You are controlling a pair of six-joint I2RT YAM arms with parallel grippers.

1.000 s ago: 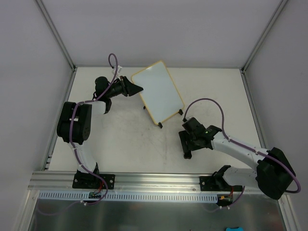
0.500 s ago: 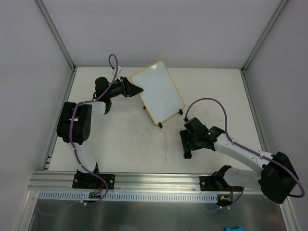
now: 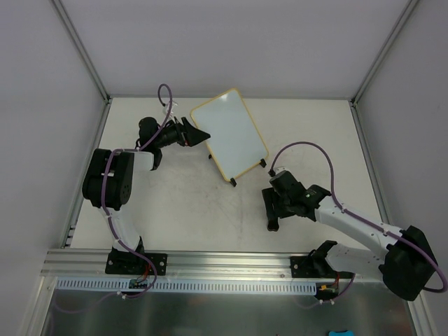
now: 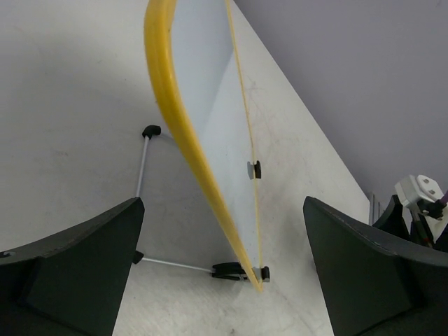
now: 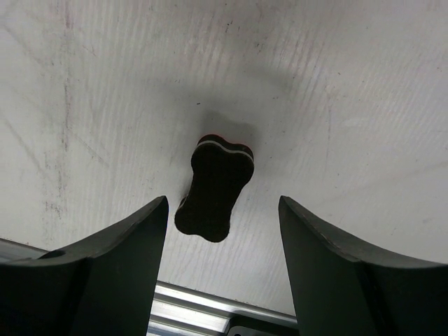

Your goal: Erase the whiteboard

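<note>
A scuffed off-white table (image 3: 182,203) sits boxed in by pale grey walls, and the whiteboard (image 3: 229,134) stands towards its far side, roughly in the middle. The board is propped at a slant on thin wire legs that end in small black feet (image 4: 227,270). Its yellow frame (image 4: 166,105) is rounded at the corners, and its white face looks blank from above. Just to the board's left, the left gripper (image 3: 198,132) points at its near-left edge. The jaws are spread wide, and in the left wrist view the yellow edge lies between and ahead of the two dark fingers (image 4: 77,269), touching neither. Near the board's right corner and towards the arm bases, the right gripper (image 3: 272,210) hangs released over a small black eraser (image 5: 213,190). The eraser lies flat on the table between the parted fingers (image 5: 115,262), which do not touch it. A thin red and white layer shows along its far end.
</note>
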